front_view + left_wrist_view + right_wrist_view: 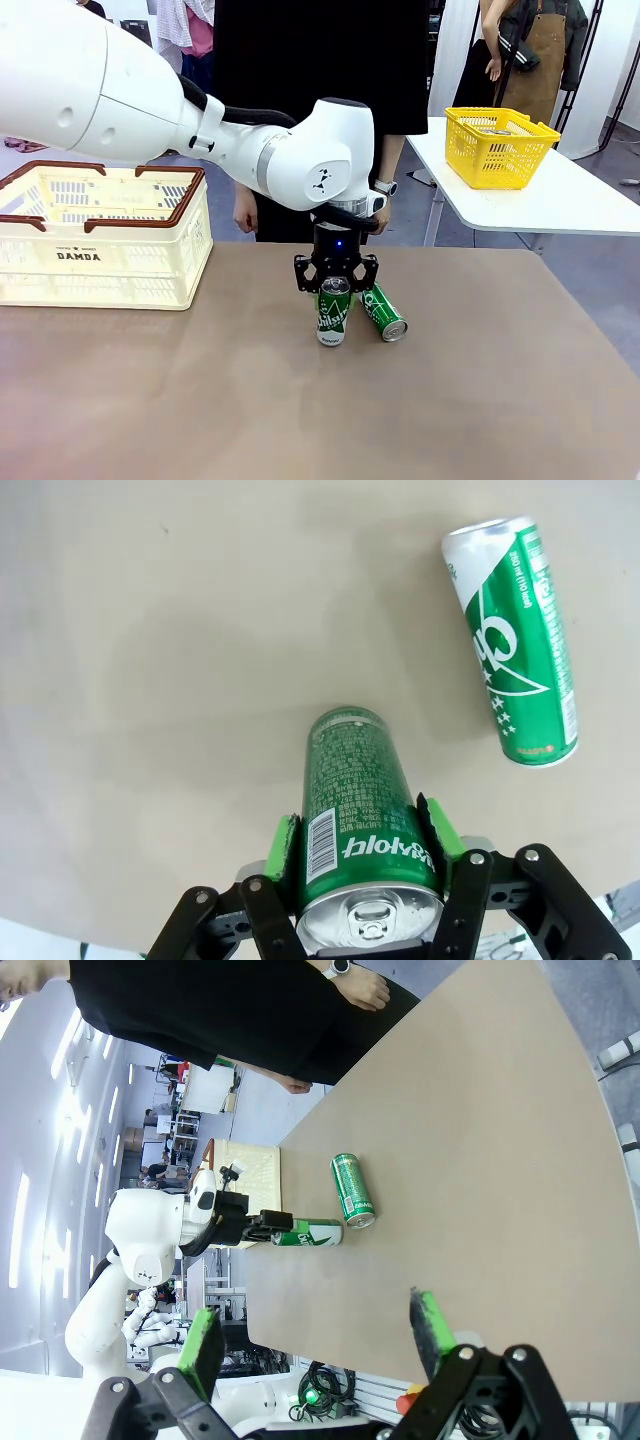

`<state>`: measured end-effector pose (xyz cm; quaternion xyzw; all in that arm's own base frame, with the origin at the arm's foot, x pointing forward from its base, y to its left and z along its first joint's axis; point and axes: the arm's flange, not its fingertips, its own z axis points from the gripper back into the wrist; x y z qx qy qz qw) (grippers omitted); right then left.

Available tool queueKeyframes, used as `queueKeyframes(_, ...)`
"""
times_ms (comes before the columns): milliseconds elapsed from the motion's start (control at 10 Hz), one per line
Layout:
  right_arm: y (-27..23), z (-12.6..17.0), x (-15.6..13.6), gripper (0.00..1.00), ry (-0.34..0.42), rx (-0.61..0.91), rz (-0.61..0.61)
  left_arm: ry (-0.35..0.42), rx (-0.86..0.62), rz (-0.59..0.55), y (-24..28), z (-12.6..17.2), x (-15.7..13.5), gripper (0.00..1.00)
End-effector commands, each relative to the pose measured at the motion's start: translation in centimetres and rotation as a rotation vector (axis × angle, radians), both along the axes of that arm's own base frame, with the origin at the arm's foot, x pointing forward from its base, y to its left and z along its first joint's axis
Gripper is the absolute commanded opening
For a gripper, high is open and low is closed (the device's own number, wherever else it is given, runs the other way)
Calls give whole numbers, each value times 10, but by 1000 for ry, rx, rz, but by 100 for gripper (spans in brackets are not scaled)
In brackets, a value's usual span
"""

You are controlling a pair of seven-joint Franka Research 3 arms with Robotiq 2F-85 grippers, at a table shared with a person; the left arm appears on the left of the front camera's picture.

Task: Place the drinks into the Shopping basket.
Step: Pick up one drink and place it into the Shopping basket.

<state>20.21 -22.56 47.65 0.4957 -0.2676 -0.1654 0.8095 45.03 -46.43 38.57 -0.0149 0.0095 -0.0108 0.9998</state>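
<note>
One green drink can (pixel 333 318) stands upright at the middle of the table, and my left gripper (pixel 335 292) is shut on its upper part from above. In the left wrist view the green pads (pixel 286 848) press both sides of this can (pixel 360 800). Whether its base touches the table I cannot tell. A second green can (pixel 383 312) lies on its side just to the right (pixel 515 640). The cream Shopping basket (pixel 100 255) sits at the table's left. My right gripper (pixel 318 1330) hangs open and holds nothing, off the table's edge, far from both cans (pixel 352 1190).
A person in black (pixel 300 60) stands at the far edge behind the cans, hands hanging down. A yellow mesh basket (pixel 500 150) rests on a separate white table at the back right. Bare brown tabletop (pixel 300 420) stretches in front.
</note>
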Motion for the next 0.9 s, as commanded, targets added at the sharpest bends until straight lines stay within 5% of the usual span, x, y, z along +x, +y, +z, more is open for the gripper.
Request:
queueKeyframes(0, -1, 2, 0, 100, -30, 3, 7, 27, -39, -37, 21, 49, -12, 0)
queueKeyframes(300, -1, 2, 0, 100, -30, 3, 7, 21, -63, -72, 74, 157, -50, 0)
queueKeyframes(600, -1, 2, 0, 100, -30, 3, 7, -5, -60, -37, 106, 187, -86, 0)
queueKeyframes(800, -1, 2, 0, 100, -30, 3, 7, -7, -45, -56, 82, 194, -64, 0)
